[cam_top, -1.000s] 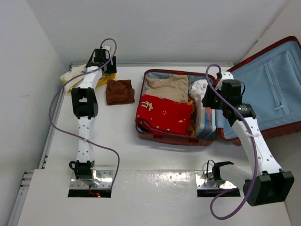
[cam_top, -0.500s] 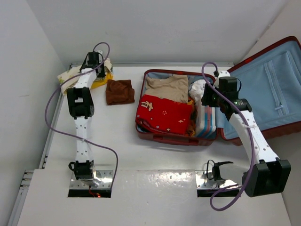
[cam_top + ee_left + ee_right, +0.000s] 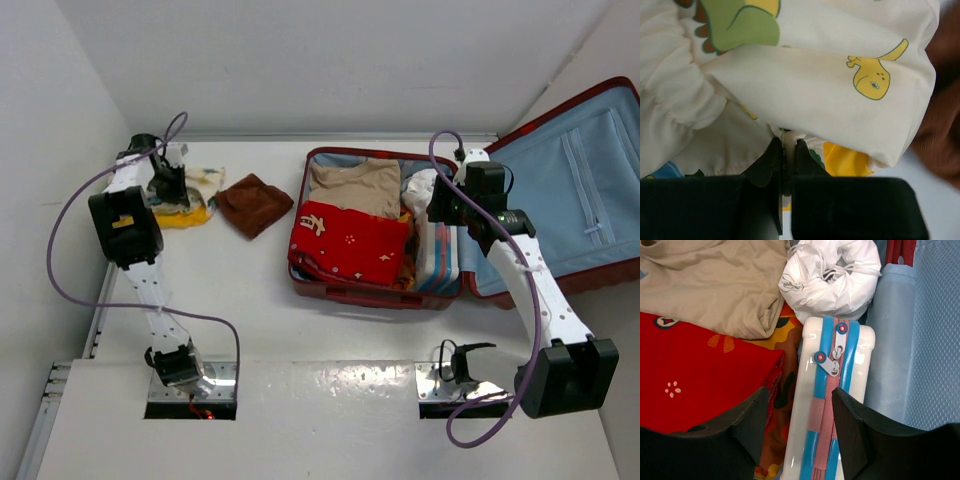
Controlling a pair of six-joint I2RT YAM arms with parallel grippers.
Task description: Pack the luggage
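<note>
The luggage lies open at the table's right, its blue-lined lid tilted back. Inside are a folded red cloth, a beige shirt, a white drawstring bag and a white pouch with blue and red straps. My right gripper hovers open just above that pouch, touching nothing. At the far left my left gripper is shut on a fold of a cream dinosaur-print garment, which also shows from above with yellow fabric under it.
A brown cloth lies on the table between the garment and the luggage, and shows at the right edge of the left wrist view. Walls close the table at the back and left. The left arm's purple cable loops out to the left.
My left gripper has shut on the dinosaur-print garment and the arm has swung left and nearer, dragging it from the back corner. The brown cloth has shifted and turned. The right arm barely moved.
</note>
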